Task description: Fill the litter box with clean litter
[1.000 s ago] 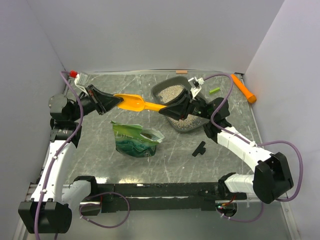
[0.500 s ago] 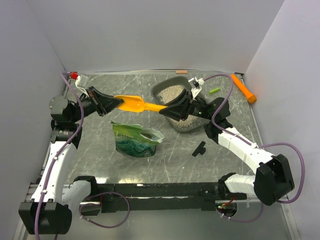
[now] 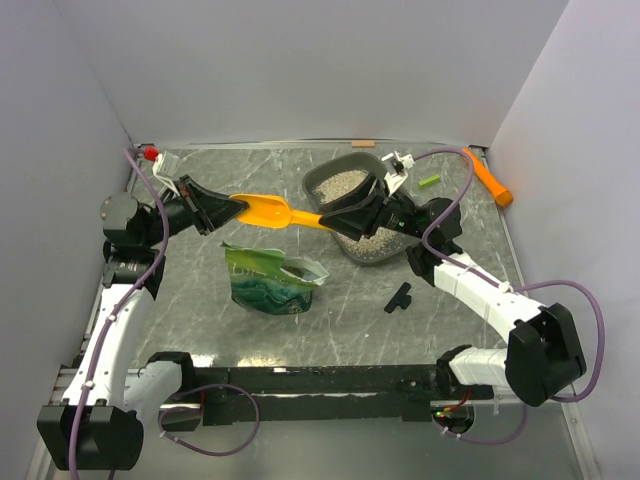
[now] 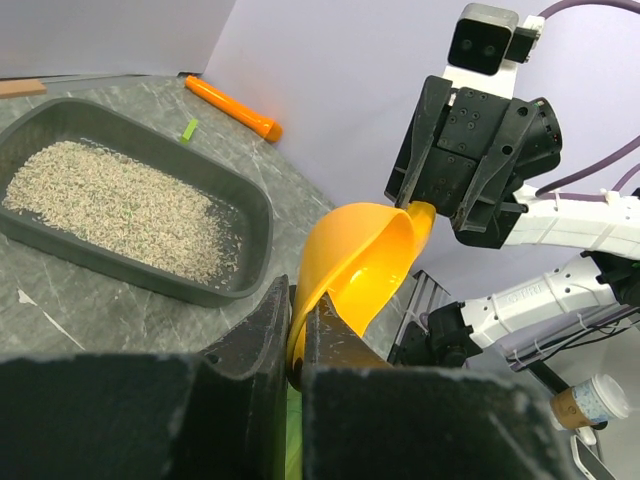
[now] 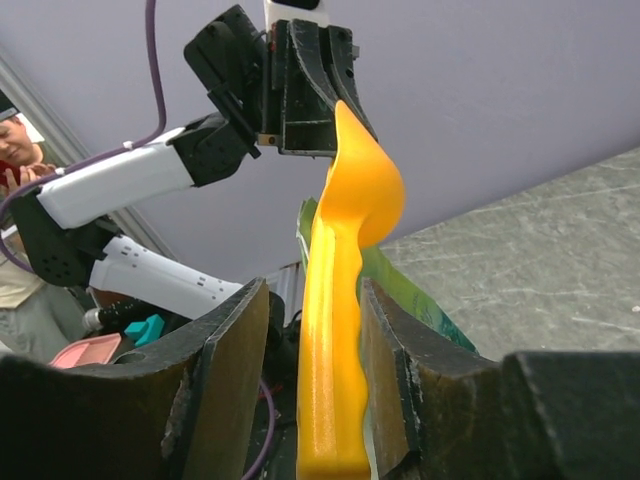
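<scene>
The desk (image 3: 250,330) carries the litter box (image 4: 120,268) just right of centre, toward the back, with clean litter (image 3: 340,183) already covering much of its floor. The green bag (image 3: 265,285) stands open just below the scoop (image 3: 265,210), which hangs in the air between both arms.

The left end effector (image 3: 228,207) is pinched narrow on the bowl's thin rim. The right end effector (image 3: 335,222) straddles the handle with a gap showing, so it is loose, not clamped. The likely risk is that a rim pinch alone lets the long handle swing down or slip free, falling onto the bag and tipping it so that litter spills.
</scene>
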